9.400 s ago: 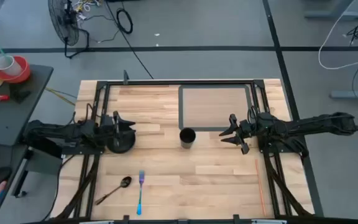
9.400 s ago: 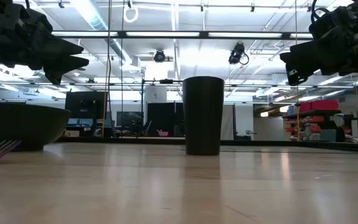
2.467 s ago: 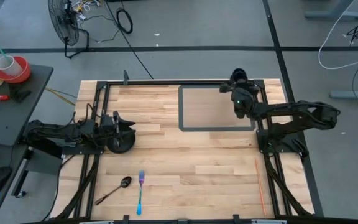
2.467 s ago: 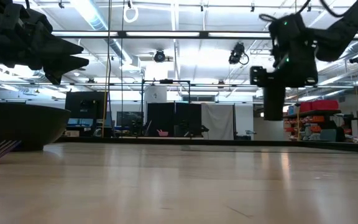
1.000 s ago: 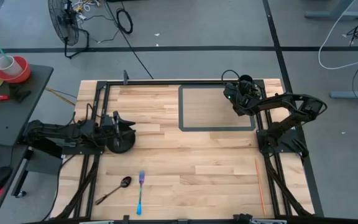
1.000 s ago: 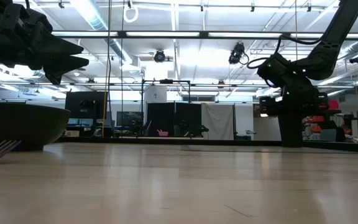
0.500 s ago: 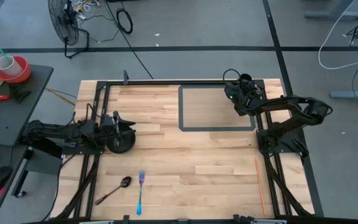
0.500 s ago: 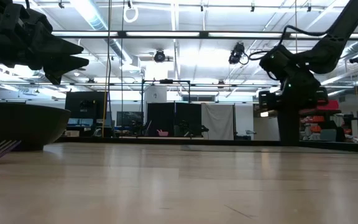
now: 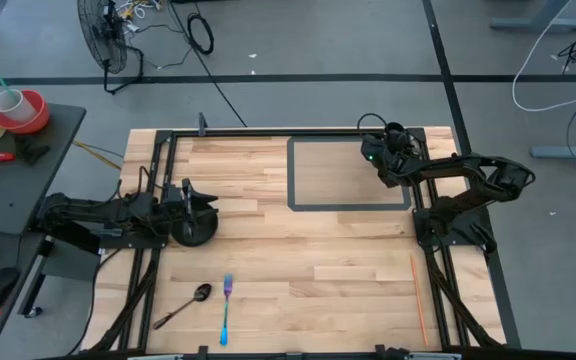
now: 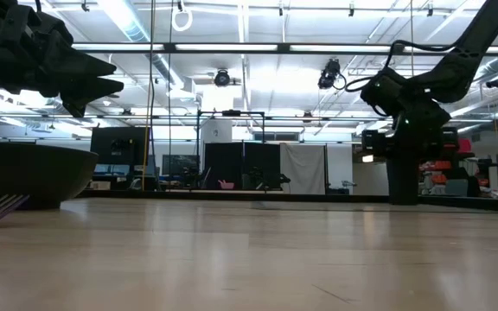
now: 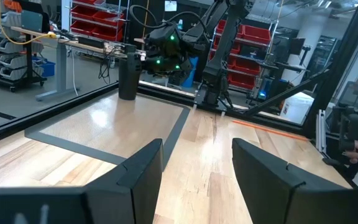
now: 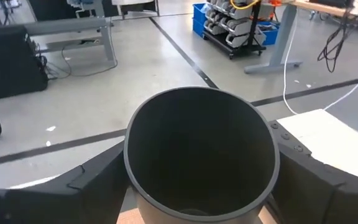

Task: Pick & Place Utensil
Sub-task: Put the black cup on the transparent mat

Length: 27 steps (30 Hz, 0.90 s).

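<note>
A black cup (image 12: 201,155) stands upright on the far right corner of the dark-framed mat (image 9: 343,175); it also shows in the left wrist view (image 11: 127,78) and in the low view (image 10: 403,181). My right gripper (image 9: 381,165) is at the cup, one finger on each side of it. A dark spoon (image 9: 183,305) and a blue-handled fork (image 9: 226,308) lie on the table near the front left. My left gripper (image 11: 194,162) is open and empty, and hovers by a black bowl (image 9: 195,231) at the left. My right gripper has the cup's upper wall (image 12: 132,177) between its two fingers, one on each outer side, just below the rim. The fingers come from the cup's near side, slanting down. The cup stands upright with its base on the mat's corner.
A black metal frame (image 9: 268,132) runs along the table's far edge and down both sides. An orange stick (image 9: 418,300) lies at the near right. The wooden top between the mat and the utensils is bare.
My right gripper has carried the cup to the mat's far right corner, while its arm's elbow has swung a little toward the table's right edge. The cup has moved from the middle of the table onto the mat.
</note>
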### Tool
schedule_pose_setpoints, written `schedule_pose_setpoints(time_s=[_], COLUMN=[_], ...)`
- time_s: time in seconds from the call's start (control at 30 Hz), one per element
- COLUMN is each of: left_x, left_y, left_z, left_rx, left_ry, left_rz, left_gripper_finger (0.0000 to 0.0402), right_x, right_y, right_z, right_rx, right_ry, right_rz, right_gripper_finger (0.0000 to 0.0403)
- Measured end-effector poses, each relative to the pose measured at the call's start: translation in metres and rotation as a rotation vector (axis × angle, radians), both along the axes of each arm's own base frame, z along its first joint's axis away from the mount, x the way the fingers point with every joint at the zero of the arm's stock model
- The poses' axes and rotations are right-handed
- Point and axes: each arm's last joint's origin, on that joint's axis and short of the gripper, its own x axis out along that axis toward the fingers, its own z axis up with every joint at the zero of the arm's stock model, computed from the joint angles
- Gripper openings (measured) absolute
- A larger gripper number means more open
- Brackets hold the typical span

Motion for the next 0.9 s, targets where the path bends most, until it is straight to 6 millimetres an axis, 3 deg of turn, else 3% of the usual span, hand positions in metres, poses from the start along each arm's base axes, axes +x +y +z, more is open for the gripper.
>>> schedule_pose_setpoints(time_s=[0.37, 0.9], left_x=[0.000, 0.000], left_y=[0.000, 0.000], left_z=[0.000, 0.000], left_rx=[0.000, 0.000], left_ry=[0.000, 0.000], left_rz=[0.000, 0.000], left_gripper_finger=[0.0197, 0.0197], right_x=[0.000, -0.006], right_y=[0.001, 0.008], right_z=[-0.002, -0.014], right_rx=[0.042, 0.182], right_ry=[-0.028, -0.062], right_rz=[0.036, 0.051], right_gripper_finger=[0.0391, 0.0369])
